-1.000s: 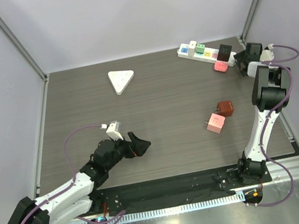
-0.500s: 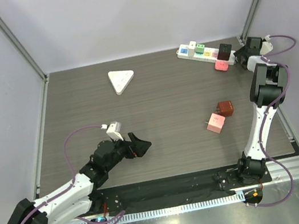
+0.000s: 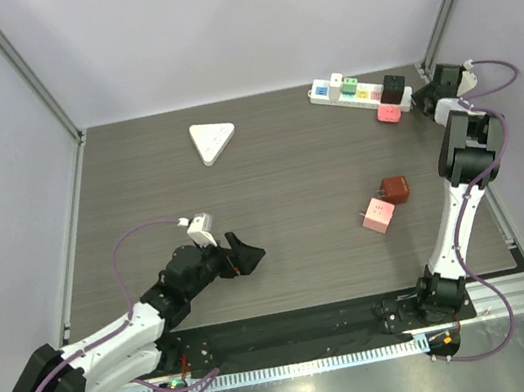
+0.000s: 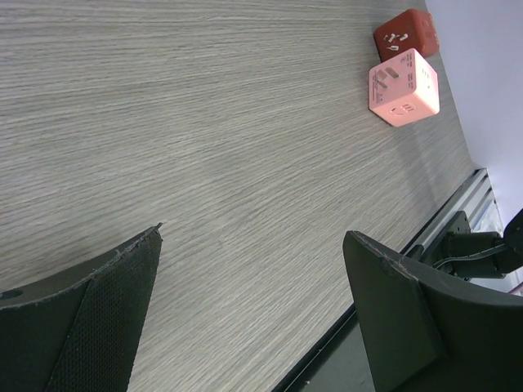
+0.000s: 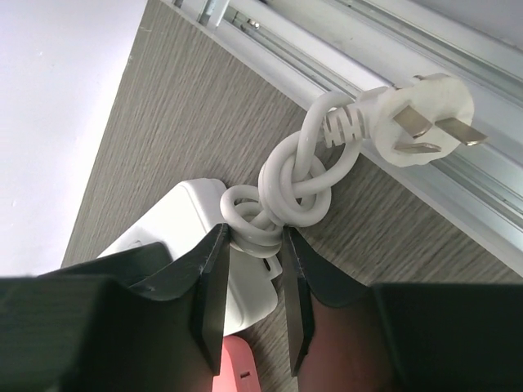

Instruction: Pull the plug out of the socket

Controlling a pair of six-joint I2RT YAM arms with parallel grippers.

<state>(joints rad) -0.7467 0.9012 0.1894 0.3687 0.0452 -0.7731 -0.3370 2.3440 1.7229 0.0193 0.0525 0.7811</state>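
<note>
At the tabletop's point(image 3: 286, 161) far right corner, the power strip point(image 3: 367, 102) has shifted slightly as the right end effector point(image 5: 253, 235) swung to its end. It is clenched on the white cord point(image 5: 286, 192), not the black plug point(image 3: 392, 88), which looks still seated. The left end effector point(image 4: 253, 302) sits released.
</note>
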